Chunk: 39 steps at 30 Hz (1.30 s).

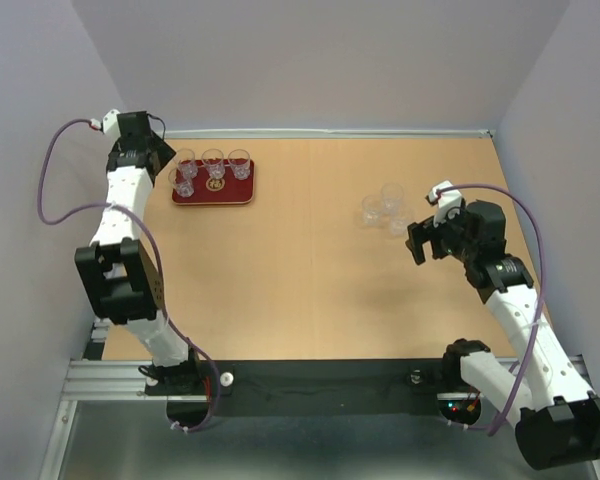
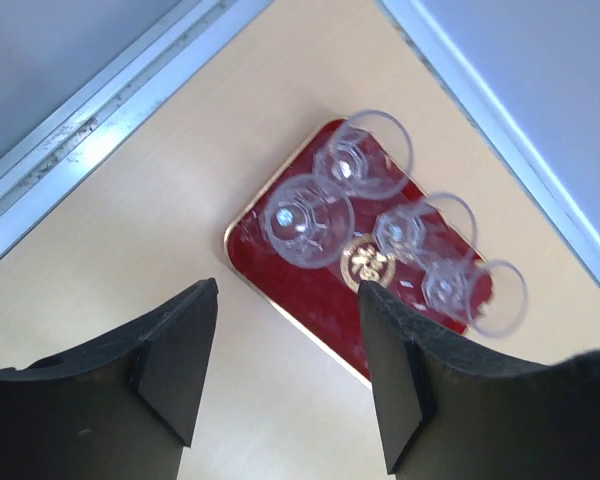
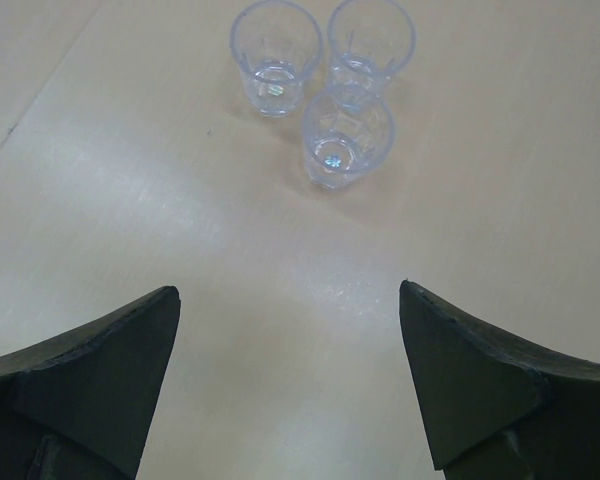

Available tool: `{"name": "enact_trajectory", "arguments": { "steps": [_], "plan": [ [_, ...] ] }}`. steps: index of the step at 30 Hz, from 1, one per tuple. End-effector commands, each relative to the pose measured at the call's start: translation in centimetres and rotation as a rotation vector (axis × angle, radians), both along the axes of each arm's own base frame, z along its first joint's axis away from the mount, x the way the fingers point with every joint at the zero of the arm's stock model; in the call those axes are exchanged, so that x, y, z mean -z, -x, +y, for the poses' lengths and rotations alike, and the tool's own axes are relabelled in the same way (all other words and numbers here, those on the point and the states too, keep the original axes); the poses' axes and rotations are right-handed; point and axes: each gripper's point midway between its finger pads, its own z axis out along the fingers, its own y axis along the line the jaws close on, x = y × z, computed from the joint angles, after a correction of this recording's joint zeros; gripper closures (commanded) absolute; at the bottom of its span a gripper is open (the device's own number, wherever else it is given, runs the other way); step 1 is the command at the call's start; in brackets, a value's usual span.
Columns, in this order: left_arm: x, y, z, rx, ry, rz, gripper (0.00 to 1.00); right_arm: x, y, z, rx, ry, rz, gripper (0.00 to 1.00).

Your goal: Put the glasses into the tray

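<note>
Four upright glasses (image 1: 213,160) on the tray (image 1: 235,193), three loose on the table (image 1: 310,290)
Left end effector (image 2: 288,292), apart and empty, hangs by the tray's left end; the tray lies lengthwise left-right. Right end effector (image 3: 288,292), wide apart, faces the loose three

The tray (image 1: 216,201) lies at the far left of the table (image 1: 300,290). Four glasses (image 1: 213,163) stand in it. Three glasses (image 1: 385,208) stand clustered on the table to the right, well apart from the tray.
</note>
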Motion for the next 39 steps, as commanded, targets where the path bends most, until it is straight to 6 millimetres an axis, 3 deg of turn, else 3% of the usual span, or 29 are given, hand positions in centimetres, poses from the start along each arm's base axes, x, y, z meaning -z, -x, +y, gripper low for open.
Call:
{"name": "enact_trajectory", "arguments": {
  "steps": [1,2,3,6,8,9,11,12,13,14,16,17,22,28,33,35,39],
  "plan": [
    [-1.7,1.5,-2.3,0.152,0.007,-0.106,0.3,-0.2,-1.5,-1.9,0.104,0.006,-0.04,0.02],
    [-2.8,2.1,-3.7,0.222,0.034,-0.149,0.3,-0.2,-1.8,-2.5,0.138,0.008,-0.038,0.02],
    [-1.1,3.1,-4.9,0.283,0.05,-0.126,0.3,-0.3,-2.0,-2.9,0.168,-0.008,-0.032,0.02],
    [-1.2,4.8,-7.8,0.442,0.082,-0.189,0.29,0.3,-3.0,-3.1,0.207,-0.038,0.017,0.02],
    [-2.3,5.8,-9.9,0.555,0.098,-0.244,0.28,1.2,-3.7,-2.9,0.208,-0.052,0.066,0.04],
    [-1.3,6.6,-10.5,0.59,0.097,-0.233,0.28,0.8,-4.3,-2.7,0.211,-0.068,0.072,0.04],
    [-2.2,7.9,-12.7,0.699,0.103,-0.282,0.26,0.8,-5.0,-2.2,0.197,-0.088,0.095,0.05],
    [-2.4,8.2,-13.2,0.727,0.091,-0.301,0.25,1.9,-5.5,-2.0,0.199,-0.096,0.144,0.05],
    [-1.7,8.8,-13.8,0.756,0.083,-0.298,0.25,1.0,-6.3,-1.8,0.195,-0.107,0.135,0.05],
    [-2.2,9.5,-15.0,0.807,0.08,-0.318,0.25,1.4,-6.6,-1.5,0.189,-0.117,0.159,0.06],
    [-1.3,10.3,-15.9,0.842,0.082,-0.31,0.25,2.5,-7.7,-1.2,0.194,-0.129,0.215,0.07],
    [-1.5,10.7,-16.7,0.884,0.079,-0.325,0.25,2.1,-8.5,-1.2,0.2,-0.13,0.211,0.07],
    [0.5,12.1,-18.6,0.969,0.097,-0.297,0.25,4.2,-11.0,-1.4,0.236,-0.135,0.289,0.1],
    [0.1,13.3,-20.6,1.035,0.082,-0.302,0.25,5.3,-13.9,-2.8,0.304,-0.08,0.3,0.16],
    [-0.3,13.8,-21.2,1.052,0.073,-0.312,0.24,7.4,-15.6,-4.4,0.364,-0.059,0.342,0.32],
    [-0.3,13.9,-21.3,1.058,0.075,-0.312,0.25,7.9,-15.8,-4.3,0.356,-0.078,0.36,0.43],
    [-0.6,14.0,-21.5,1.062,0.075,-0.318,0.25,9.0,-16.0,-3.8,0.339,-0.111,0.4,0.55]
  ]
}}
